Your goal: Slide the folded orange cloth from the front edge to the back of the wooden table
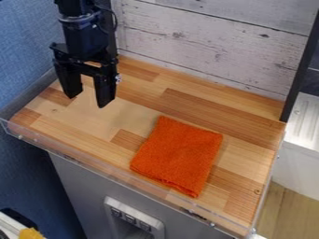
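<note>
The black gripper (88, 95) hangs over the left part of the wooden work surface (112, 121), its two fingers apart with nothing between them. An orange cloth (178, 155) lies flat on the right half of the surface, roughly rectangular, with one long edge towards the front. The cloth is to the right of the gripper and lower in the view, and the two are not touching.
A whitewashed plank wall (211, 42) stands along the back, with a dark upright post (300, 70) at its right end. A low clear rim (112, 169) runs along the front edge. Blue fabric (25, 46) is at the left.
</note>
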`<state>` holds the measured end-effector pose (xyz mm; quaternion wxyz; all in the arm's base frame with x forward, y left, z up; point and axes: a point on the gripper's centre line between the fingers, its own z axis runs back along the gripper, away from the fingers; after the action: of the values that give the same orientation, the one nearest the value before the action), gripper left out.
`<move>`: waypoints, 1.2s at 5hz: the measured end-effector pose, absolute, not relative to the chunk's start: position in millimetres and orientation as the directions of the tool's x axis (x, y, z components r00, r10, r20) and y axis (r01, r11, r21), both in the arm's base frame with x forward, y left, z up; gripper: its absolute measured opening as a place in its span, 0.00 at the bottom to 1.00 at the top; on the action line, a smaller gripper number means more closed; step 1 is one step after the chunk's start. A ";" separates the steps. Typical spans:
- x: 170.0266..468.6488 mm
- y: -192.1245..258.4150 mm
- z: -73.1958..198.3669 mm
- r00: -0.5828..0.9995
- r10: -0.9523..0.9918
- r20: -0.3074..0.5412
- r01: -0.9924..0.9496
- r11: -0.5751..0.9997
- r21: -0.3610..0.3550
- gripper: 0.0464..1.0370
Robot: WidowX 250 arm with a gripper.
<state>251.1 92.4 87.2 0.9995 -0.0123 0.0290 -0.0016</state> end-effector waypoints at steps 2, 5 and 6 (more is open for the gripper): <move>257.3 62.4 81.4 0.986 0.153 -0.061 -0.153 0.988 -0.002 0.96; 274.5 5.1 80.1 0.898 0.440 0.016 -0.440 0.897 0.025 0.96; 280.3 -11.0 85.4 0.866 0.499 0.040 -0.500 0.866 0.014 0.96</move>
<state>280.3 -11.0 85.4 0.9657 0.0118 -0.0178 0.2586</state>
